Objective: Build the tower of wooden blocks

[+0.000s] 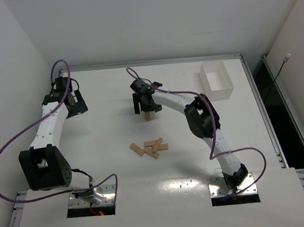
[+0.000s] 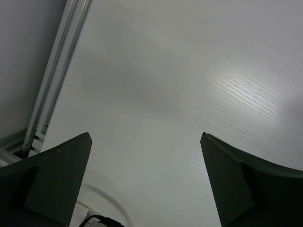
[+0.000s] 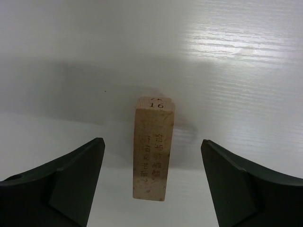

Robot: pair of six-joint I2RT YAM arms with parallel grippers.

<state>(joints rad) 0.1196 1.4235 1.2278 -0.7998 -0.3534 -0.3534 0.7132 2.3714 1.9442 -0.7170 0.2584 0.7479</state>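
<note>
One light-brown wood block [image 3: 152, 151] with printed characters on its upper face rests on the white table, alone at the back centre [image 1: 148, 115]. My right gripper [image 3: 151, 140] hovers over it, open, with a clear gap between the block and each finger; from above the gripper [image 1: 146, 107] partly hides it. Several more wood blocks [image 1: 150, 148] lie in a loose pile nearer the table's middle. No stacked tower shows. My left gripper [image 2: 146, 135] is open over bare table at the far left [image 1: 77, 104], holding nothing.
A white rectangular bin [image 1: 216, 79] stands at the back right. A metal rail [image 2: 52, 80] runs along the table's left edge, close to the left gripper. Purple cables loop from both arms.
</note>
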